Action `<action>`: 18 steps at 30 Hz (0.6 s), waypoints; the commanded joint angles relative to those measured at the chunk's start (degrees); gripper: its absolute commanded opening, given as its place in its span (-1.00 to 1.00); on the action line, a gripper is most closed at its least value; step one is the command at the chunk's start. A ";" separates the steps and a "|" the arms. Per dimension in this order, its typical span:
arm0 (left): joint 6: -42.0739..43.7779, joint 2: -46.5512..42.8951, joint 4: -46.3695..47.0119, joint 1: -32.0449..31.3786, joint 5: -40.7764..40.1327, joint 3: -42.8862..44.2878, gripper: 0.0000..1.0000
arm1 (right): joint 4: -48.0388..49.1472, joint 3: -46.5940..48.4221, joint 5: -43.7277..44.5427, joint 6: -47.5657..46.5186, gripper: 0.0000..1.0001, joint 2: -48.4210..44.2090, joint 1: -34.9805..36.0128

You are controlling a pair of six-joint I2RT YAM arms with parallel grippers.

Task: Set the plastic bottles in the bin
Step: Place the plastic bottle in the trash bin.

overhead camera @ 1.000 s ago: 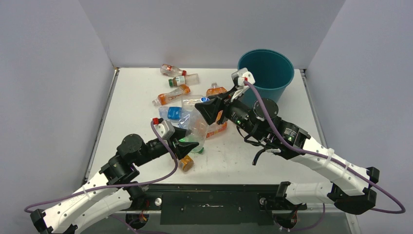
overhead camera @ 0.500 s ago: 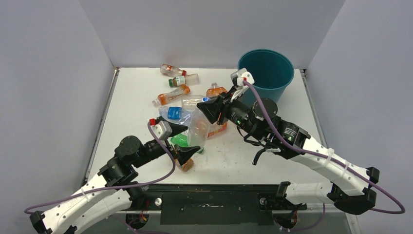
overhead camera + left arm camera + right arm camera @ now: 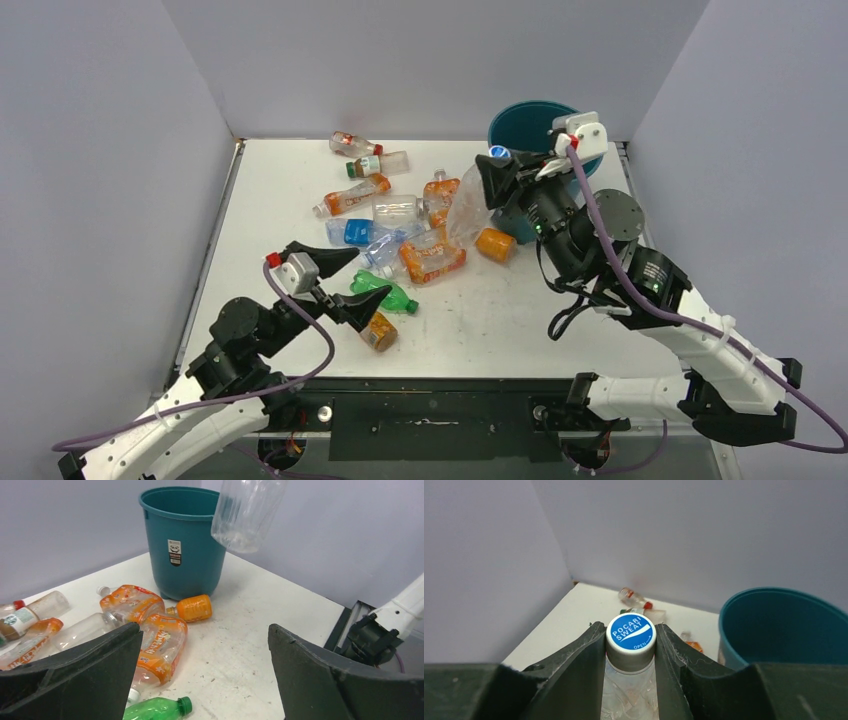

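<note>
The clear bottle (image 3: 466,212) has just changed hands: a second ago both arms had it over the pile, and now the left gripper (image 3: 372,272) has let go and drawn back, well away from the bin (image 3: 197,565), its jaws spread wide with nothing between them. The right gripper (image 3: 630,647) is pinched on the bottle's neck just under the blue cap (image 3: 630,632) and has carried it up to the bin's rim. The bottle hangs slantwise outside the bin, on the side facing the pile, with the cap well above the rim. The handover looks done and this bottle seems close to its drop, but it does not appear to be over the opening yet. The rim is what stands in the way, so the hanging body probably has to be lifted over it. A small orange bottle (image 3: 495,244) lies at the foot of the bin, below the held one. Two crushed orange-labelled bottles (image 3: 432,255) lie a little further from the bin. Beyond them are a blue-labelled bottle (image 3: 352,232) and a green bottle (image 3: 385,295), and another orange one (image 3: 379,331) lies near the left gripper. The rest are scattered on the surface (image 3: 470,310) toward the far wall, all still outside the bin.
</note>
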 commanded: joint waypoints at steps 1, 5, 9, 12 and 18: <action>0.78 -1.96 4.28 0.20 -6.94 -0.90 0.92 | 9.94 1.18 9.73 -10.01 -0.89 -0.51 -0.19; 0.71 -2.00 3.75 0.12 -10.81 -0.83 0.92 | 12.38 6.29 14.06 -14.15 -0.89 4.59 -0.44; 0.69 -1.62 3.40 0.12 -11.44 -0.54 0.92 | 13.58 12.10 12.22 -12.72 -0.89 9.63 -4.81; 0.67 -1.68 3.19 0.14 -12.19 -0.53 0.92 | 11.47 16.97 5.97 -4.94 -0.89 12.80 -15.32; 0.76 -1.68 3.08 0.03 -13.79 -0.70 0.92 | 9.97 19.94 -2.42 8.77 -0.89 16.96 -35.48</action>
